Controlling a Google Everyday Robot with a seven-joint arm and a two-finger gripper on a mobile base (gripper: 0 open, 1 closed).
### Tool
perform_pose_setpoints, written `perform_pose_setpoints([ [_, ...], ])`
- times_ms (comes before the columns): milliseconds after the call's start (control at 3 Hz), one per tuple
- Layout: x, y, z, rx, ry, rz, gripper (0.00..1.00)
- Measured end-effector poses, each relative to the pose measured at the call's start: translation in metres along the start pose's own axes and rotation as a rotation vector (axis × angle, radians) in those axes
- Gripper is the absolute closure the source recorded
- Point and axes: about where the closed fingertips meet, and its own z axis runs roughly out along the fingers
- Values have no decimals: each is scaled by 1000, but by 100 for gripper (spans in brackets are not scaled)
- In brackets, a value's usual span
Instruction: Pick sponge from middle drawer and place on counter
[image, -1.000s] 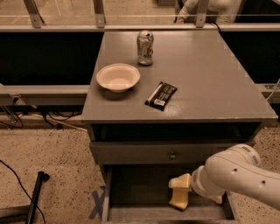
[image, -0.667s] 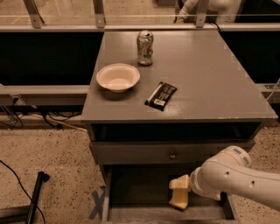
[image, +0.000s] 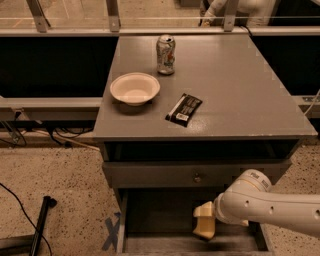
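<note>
- While it takes up most of the view, the counter (image: 235, 95) is a flat grey top carrying three loose items, all on its left half.
- Below it, at 6 o'clock, the middle drawer (image: 160, 217) stands pulled out, with its dark floor showing between thin side walls.
- A white robot arm (image: 270, 207) enters from 4 o'clock and reaches into the right part of that drawer.
- Between counter and drawer runs a grey front panel (image: 150, 175) with a small round knob (image: 197, 177) just right of its middle.
- On the counter, a white bowl (image: 135, 88) sits upright near the left edge, at 9 o'clock from the counter's centre.
- A dark snack packet (image: 184, 109) lies flat and slanted at 4 o'clock from the bowl, near it but apart.
- A drink can (image: 165, 54) stands upright at 1 o'clock from the bowl, toward the far edge.
- At the arm's tip, the gripper (image: 203, 215) hangs inside the drawer, at 6 o'clock from the knob; it is open, not clamped on anything.
- The sponge (image: 204, 230), a pale yellow block, is in the drawer right at the gripper's tip, at 8 o'clock from it and touching or overlapping it.
</note>
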Motion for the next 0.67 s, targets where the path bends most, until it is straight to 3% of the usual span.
perform_pose_setpoints([
  [667,9,7,55,-18,-6,46,0],
])
